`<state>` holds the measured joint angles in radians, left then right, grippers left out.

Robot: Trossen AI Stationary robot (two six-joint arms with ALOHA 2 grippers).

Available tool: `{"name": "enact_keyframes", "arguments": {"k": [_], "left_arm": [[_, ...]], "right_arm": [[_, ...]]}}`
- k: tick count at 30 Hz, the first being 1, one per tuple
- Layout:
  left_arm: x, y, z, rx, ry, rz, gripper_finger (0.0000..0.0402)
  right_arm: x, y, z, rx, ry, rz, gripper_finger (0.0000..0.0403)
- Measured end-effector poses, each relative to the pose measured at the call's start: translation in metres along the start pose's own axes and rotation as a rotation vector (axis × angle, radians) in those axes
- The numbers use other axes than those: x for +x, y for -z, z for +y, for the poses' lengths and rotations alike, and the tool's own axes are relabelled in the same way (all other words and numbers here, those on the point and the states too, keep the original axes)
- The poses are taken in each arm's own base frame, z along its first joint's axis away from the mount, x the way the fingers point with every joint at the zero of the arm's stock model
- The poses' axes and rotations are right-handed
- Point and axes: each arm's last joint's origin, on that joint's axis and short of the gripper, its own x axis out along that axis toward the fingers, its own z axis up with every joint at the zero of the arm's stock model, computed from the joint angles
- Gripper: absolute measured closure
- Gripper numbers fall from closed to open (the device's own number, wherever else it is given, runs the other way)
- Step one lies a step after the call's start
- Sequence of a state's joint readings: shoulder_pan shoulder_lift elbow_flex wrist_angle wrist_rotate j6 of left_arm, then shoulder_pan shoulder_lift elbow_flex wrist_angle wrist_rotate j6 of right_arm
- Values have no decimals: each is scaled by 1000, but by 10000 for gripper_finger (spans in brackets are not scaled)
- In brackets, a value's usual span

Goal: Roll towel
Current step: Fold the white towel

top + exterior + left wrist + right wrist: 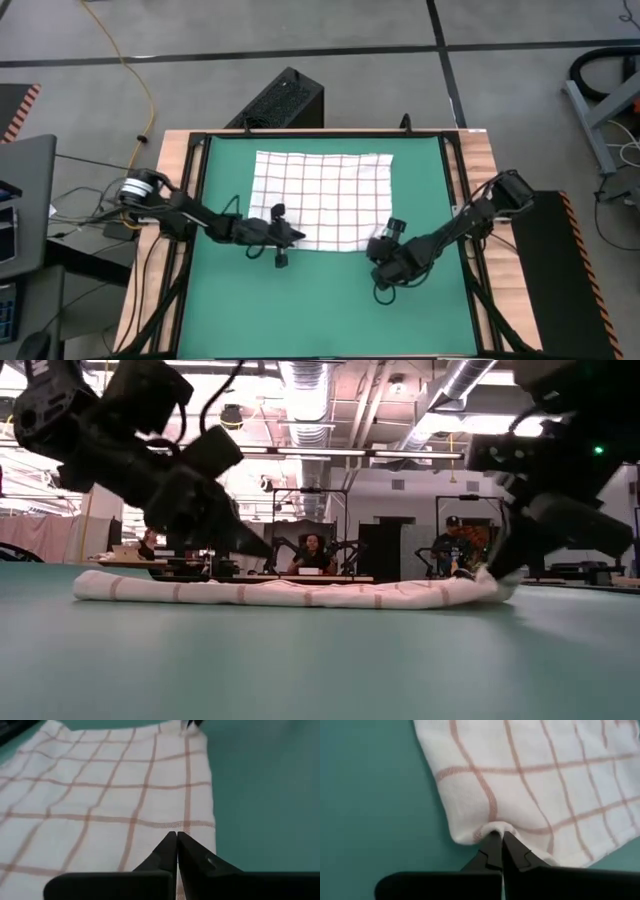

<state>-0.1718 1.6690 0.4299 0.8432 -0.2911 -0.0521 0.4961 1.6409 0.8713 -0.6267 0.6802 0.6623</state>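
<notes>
- The left gripper [176,840] has its two dark fingers [162,855] pressed tip to tip, closed on nothing above the towel [100,810]; the cloth's edge runs to the right of the tips, which are well away from its near corners.
- In the high view that same gripper [296,237] sits at the towel's near edge, left of the middle, with the left arm reaching in low from the table's left side.
- The right gripper [501,839] is also closed, its fingertips [515,852] pinching a small puckered fold at the towel's corner, where the cloth [545,775] bunches up into a rounded lip just above the tips.
- From above, the right gripper [383,243] is at the towel's near right corner, its arm coming in diagonally from the right side.
- The towel [322,198] lies spread flat on the green mat [330,300], in the far half, its red-checked face up; its near edge runs between the two grippers.
- In the low view the towel [290,593] shows as a long, low band on the mat, its right end lifted slightly where the right gripper [492,576] holds it.
- Beyond the table, people [312,553] sit in the room behind.
</notes>
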Motion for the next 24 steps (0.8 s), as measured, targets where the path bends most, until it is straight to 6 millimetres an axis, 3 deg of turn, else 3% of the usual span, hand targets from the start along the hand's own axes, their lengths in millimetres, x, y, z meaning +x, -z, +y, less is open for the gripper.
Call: {"name": "enact_keyframes", "arguments": {"k": [6,14,24], "left_arm": [[17,8,-7,19,-23,41,401],[19,14,-5,31,-39,83,401],[19,12,-12,17,66,79,401]], "right_arm": [[-10,-22,-1,-63,-11,-30,398],[-29,-55,-5,-153,16,-105,398],[-16,-92,-24,-205,54,-213,398]]}}
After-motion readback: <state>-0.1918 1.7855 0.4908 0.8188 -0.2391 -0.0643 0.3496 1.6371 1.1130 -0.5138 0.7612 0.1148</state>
